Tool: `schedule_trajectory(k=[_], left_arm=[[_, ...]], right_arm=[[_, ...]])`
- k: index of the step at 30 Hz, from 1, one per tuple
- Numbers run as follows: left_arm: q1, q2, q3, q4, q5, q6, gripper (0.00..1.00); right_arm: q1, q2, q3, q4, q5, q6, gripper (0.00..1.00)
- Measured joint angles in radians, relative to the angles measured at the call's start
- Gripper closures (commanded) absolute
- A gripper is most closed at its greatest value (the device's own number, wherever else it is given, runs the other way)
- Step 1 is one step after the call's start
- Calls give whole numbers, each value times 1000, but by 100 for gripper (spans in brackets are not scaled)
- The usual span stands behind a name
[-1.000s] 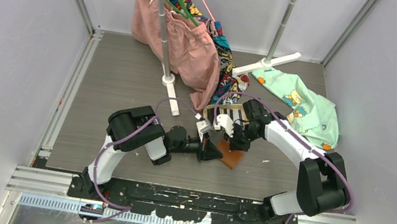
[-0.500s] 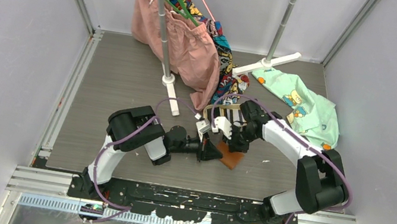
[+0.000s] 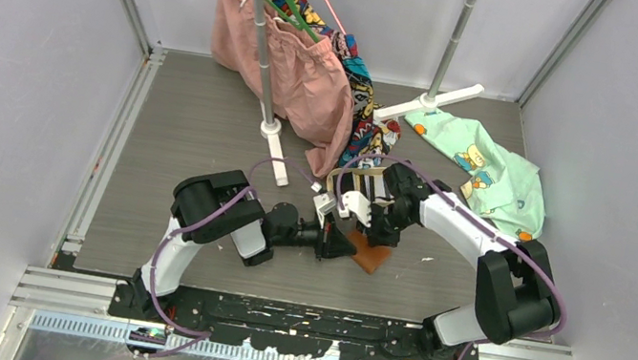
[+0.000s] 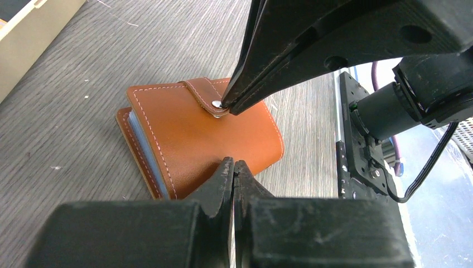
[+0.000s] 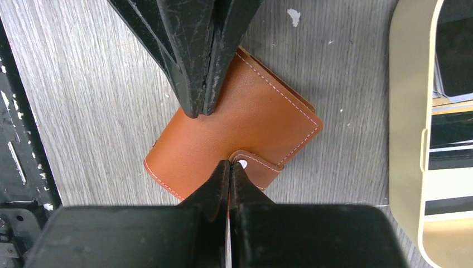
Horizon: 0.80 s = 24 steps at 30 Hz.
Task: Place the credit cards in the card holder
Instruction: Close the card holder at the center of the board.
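Brown leather card holder (image 5: 240,125) is lying closed on the table (image 5: 95,84), near the tray (image 5: 406,111) of credit cards (image 5: 454,50). Left gripper (image 4: 233,165) and right gripper (image 5: 228,165) are pinching fully together, tips at its cover.

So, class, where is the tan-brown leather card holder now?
The card holder lies closed, central in the top view, between the tips of the left gripper and right gripper, beside the beige tray.
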Motion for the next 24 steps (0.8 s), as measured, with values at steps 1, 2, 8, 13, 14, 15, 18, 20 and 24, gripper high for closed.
schedule_trajectory(k=[1,2,8,13,14,15,18,20,24], left_arm=[[0,0,-1,2,0,0,100],[0,0,-2,4,0,0,100],[1,0,-8,10,-1,-2,100],[2,0,-11,13,-1,-2,100],[2,0,-12,14,-2,-2,100],[2,0,-12,14,-2,-3,100],[2,0,-12,14,-3,-6,100],[2,0,-14,14,-4,-8,100],[3,0,-15,14,-5,-13,100]], right_arm=[[2,0,0,0,2,-3,99],[3,0,0,-1,3,-4,99],[12,0,-2,0,14,-8,99],[17,0,-2,2,20,-5,99],[18,2,-2,2,21,-5,99],[18,3,-2,3,21,-4,99],[19,4,-2,5,22,-1,99],[23,4,-2,6,26,5,99],[26,6,-2,8,31,15,99]])
